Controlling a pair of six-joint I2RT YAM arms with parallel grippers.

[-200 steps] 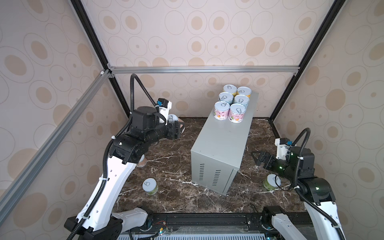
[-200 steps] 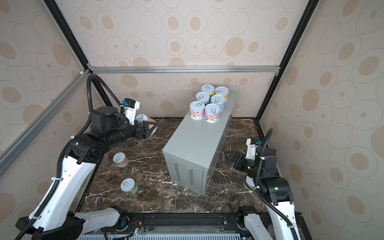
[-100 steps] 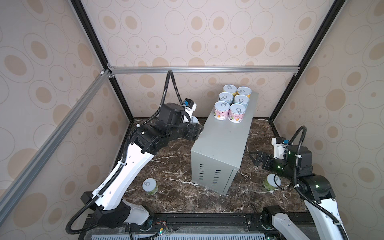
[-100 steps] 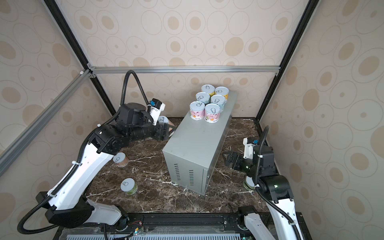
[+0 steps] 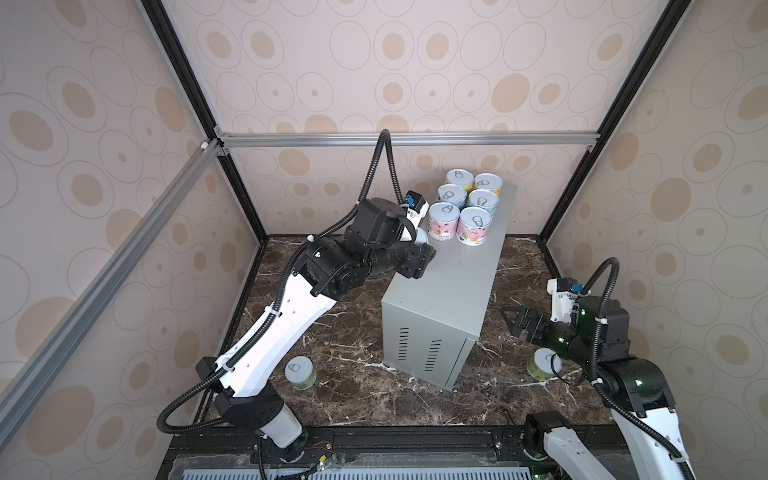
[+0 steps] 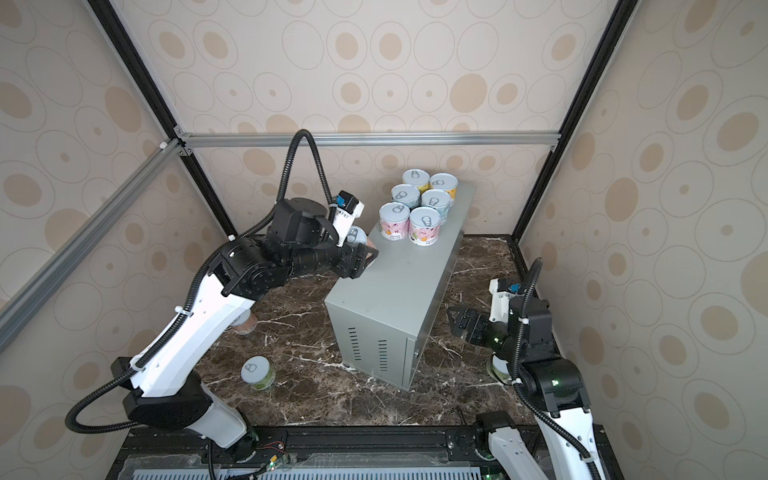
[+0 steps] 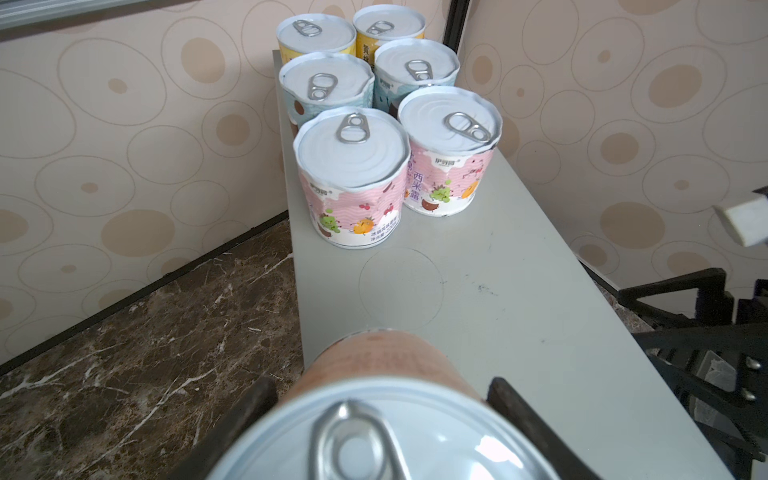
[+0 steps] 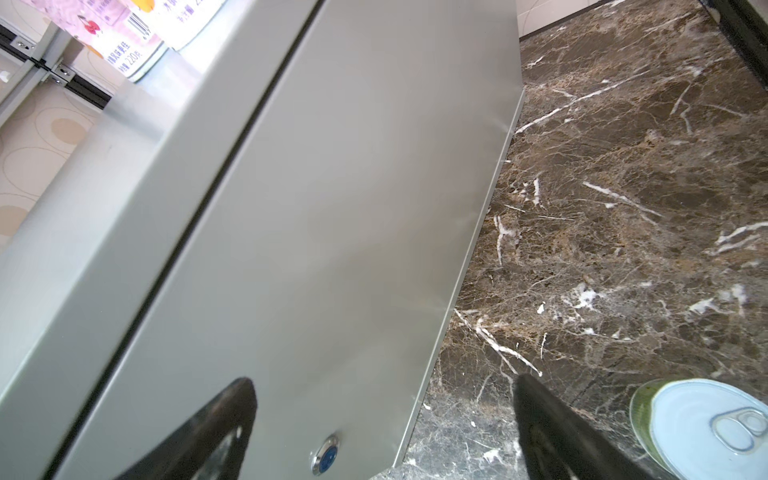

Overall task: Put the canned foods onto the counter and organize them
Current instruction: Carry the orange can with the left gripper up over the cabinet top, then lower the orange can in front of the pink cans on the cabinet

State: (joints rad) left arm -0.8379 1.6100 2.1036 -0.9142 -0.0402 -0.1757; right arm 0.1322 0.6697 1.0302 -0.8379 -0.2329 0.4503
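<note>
Left wrist view: the left claw (image 7: 380,399) grips a salmon can (image 7: 386,361) over the edge of the counter (image 7: 540,311), apparently not yet set down. Next it needs lowering beside the pink can (image 7: 353,183), then release. The right claw (image 8: 384,405) hangs open, empty, near a green can (image 8: 706,424).

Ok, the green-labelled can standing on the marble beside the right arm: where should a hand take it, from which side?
Across the round side wall of the short green-labelled can, mid-height. It stands upright, flat silver lid up, so probably come in level from the open side facing the pale-grey metal counter; the lid offers nothing to pinch.
</note>
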